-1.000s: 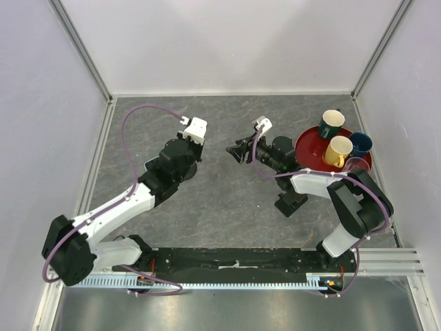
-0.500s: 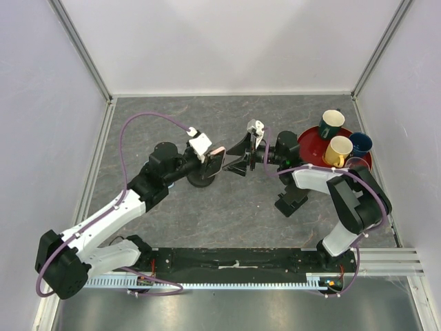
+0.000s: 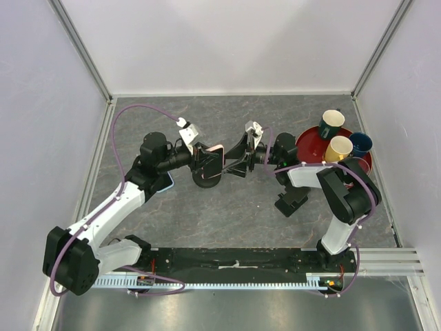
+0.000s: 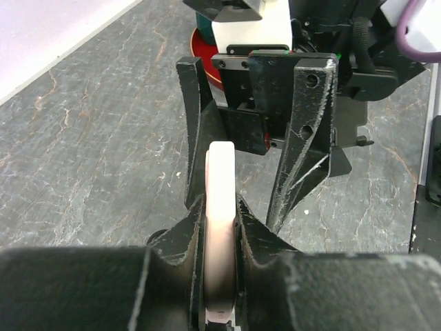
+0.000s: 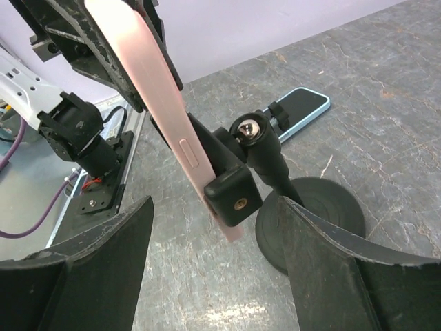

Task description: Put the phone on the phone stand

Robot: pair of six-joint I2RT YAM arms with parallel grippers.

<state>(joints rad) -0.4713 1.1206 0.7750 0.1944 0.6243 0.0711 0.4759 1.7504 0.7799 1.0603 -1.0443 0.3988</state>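
The pink phone (image 5: 162,114) stands on edge, gripped by my left gripper (image 4: 220,207), whose fingers press on both its faces. The phone's lower part rests against the small clamp (image 5: 234,195) of the black phone stand, above its round disc base (image 5: 313,221). In the top view the phone (image 3: 216,150) is over the stand's base (image 3: 204,178), held by the left gripper (image 3: 210,163). My right gripper (image 3: 239,157) is open and empty, facing the phone from the right, its fingers on either side of the clamp (image 5: 220,276).
A light-blue phone (image 5: 301,109) lies flat behind the stand, partly under the left arm in the top view (image 3: 167,181). A black folding wedge stand (image 3: 291,201) sits near the right arm. A red tray (image 3: 310,148) with three cups and a clear glass stands at the right.
My left gripper has swung right, bringing the pink phone over the stand's base and against the clamp. The right gripper has turned and stays open close to it.
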